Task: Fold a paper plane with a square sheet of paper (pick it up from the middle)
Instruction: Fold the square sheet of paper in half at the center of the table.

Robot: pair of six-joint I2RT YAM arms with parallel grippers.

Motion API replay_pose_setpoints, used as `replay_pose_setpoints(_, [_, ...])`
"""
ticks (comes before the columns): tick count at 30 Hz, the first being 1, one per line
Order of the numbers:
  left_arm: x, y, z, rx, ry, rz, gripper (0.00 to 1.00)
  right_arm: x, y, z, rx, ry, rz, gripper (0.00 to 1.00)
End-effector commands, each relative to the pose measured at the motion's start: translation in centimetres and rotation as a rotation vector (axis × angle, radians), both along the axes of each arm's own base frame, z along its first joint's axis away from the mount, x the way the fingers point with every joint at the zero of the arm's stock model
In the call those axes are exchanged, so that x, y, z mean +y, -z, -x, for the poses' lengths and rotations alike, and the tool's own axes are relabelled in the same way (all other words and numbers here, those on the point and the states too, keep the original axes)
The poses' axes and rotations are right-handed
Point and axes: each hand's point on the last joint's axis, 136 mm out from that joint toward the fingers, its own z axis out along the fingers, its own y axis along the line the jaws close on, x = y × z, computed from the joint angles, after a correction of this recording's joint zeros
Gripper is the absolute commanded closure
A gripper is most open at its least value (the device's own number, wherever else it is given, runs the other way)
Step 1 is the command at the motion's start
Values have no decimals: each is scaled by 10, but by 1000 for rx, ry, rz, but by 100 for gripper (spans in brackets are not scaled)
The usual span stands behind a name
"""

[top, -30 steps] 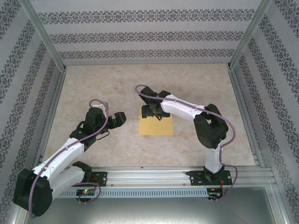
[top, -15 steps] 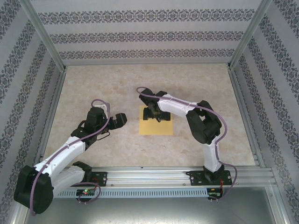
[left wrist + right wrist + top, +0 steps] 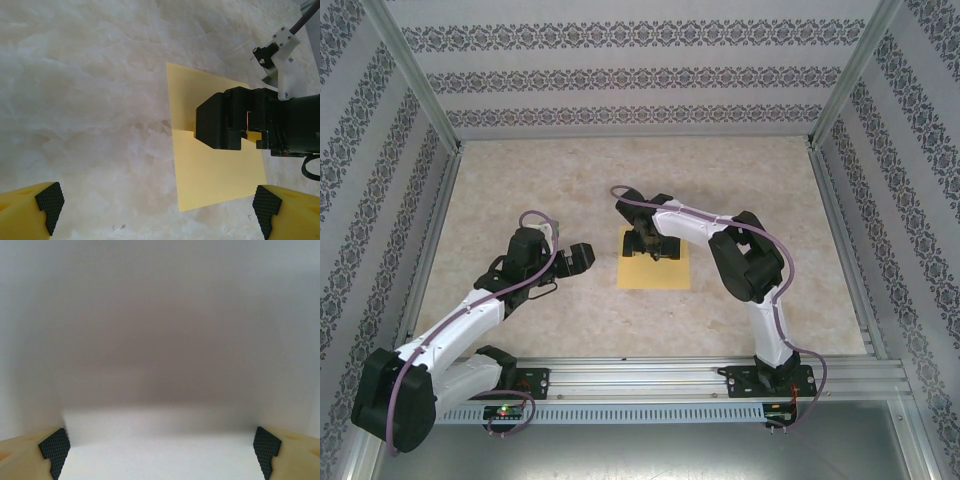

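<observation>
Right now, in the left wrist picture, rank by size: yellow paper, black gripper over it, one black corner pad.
Largest: square sheet of paper.
Then the right gripper, close behind.
Smallest: a corner pad, though nearest the camera.

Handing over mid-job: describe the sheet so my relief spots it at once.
On the marbled table, look at the middle, between the left arm and the right arm. The sheet lies there, its far part under the right arm's tip. It is a thin yellow square, unlike the black-and-white arms beside it.

sheet [image 3: 655, 275] on table [image 3: 570, 180], right jaws over it
</observation>
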Motion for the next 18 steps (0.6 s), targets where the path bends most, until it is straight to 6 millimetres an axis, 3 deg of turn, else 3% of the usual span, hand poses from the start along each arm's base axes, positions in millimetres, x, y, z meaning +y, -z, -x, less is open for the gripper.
replay_pose_setpoints(1, [-2,-9,-3,-16,21,-3,0,-7,24,15,71,-4,45,2])
replay_pose_setpoints(18, [-1,-5,-2,-1,20,-3,0,-11,45,23,110,-10,80,5])
